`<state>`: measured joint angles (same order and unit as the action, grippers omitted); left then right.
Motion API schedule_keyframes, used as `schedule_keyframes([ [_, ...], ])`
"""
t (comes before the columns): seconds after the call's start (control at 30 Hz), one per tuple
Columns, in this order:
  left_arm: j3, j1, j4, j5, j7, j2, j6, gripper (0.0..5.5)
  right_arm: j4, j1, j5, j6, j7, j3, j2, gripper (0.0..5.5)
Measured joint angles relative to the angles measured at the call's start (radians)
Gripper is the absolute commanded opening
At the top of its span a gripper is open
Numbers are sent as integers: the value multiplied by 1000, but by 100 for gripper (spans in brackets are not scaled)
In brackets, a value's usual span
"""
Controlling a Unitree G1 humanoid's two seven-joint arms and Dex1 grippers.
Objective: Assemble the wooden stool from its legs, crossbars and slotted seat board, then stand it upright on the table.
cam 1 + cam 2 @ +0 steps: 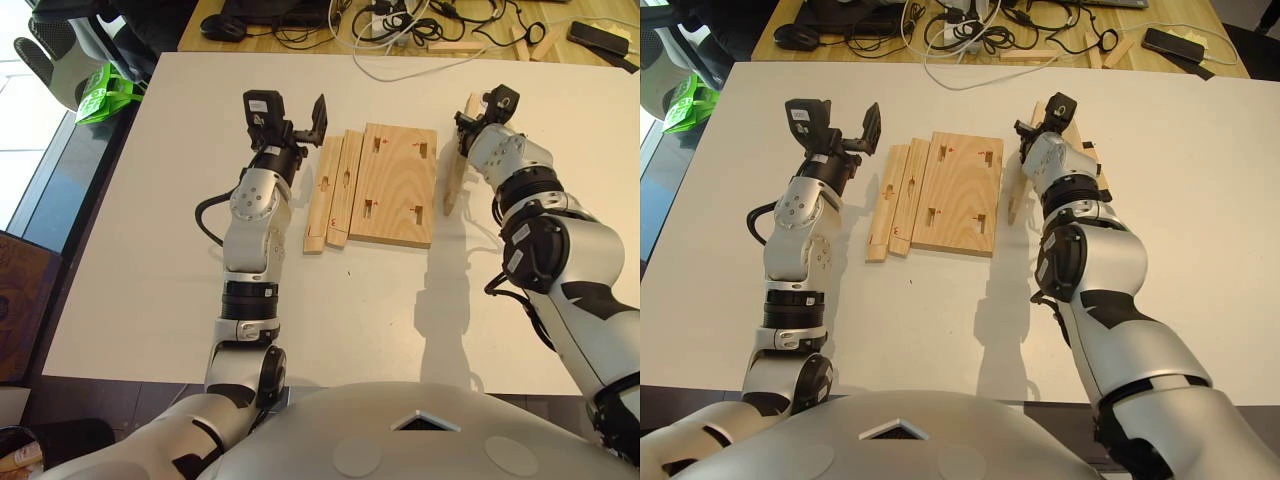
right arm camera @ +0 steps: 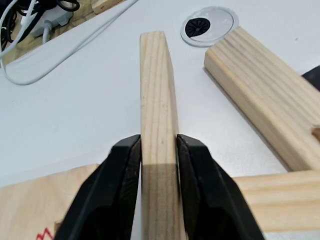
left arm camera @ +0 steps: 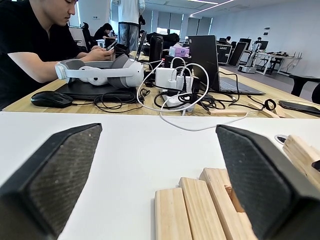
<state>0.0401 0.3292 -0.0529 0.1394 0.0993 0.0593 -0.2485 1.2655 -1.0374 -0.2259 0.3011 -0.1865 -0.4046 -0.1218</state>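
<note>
While right gripper [image 2: 159, 146] jaws clamp a leg [image 2: 157, 75], left gripper [image 1: 291, 113] jaws gape wide.
Seat board [image 1: 398, 190] lies flat on counter [image 1: 150, 250] between the arms.

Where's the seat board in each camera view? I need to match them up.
Left eye: seat board, mid-table between the arms.
Right eye: board, same spot.
Left wrist: probably the wood past two strips, half hidden by a finger; unsure.
Right wrist: red-marked corner beside the leg in the right gripper.
Landmark: white cable at the table's far edge, in all four.
</note>
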Motion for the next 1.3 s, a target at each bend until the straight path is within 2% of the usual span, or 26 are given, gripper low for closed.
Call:
schedule_keyframes([
  [0.33, 60, 25, 10, 47, -19, -1, -38, 422, -335, 77, 136, -18, 52, 218, 44, 96],
  [0.5, 127, 134, 51, 117, -60, -2, -110, 422, -496, 149, 256, -59, 135, 378, 26, 95],
  [0.67, 216, 322, 71, 309, -118, -42, -347, 422, -626, 235, 455, -230, 200, 571, -71, 95],
  [0.8, 236, 340, 118, 464, -172, -147, -517, 422, -670, 256, 577, -332, 216, 670, -125, 95],
  [1.0, 307, 337, 156, 633, -307, -183, -566, 422, -694, 255, 693, -417, 214, 748, -138, 95],
  [1.3, 313, 337, 151, 734, -418, -183, -537, 422, -775, 255, 763, -444, 233, 794, -126, 95],
])
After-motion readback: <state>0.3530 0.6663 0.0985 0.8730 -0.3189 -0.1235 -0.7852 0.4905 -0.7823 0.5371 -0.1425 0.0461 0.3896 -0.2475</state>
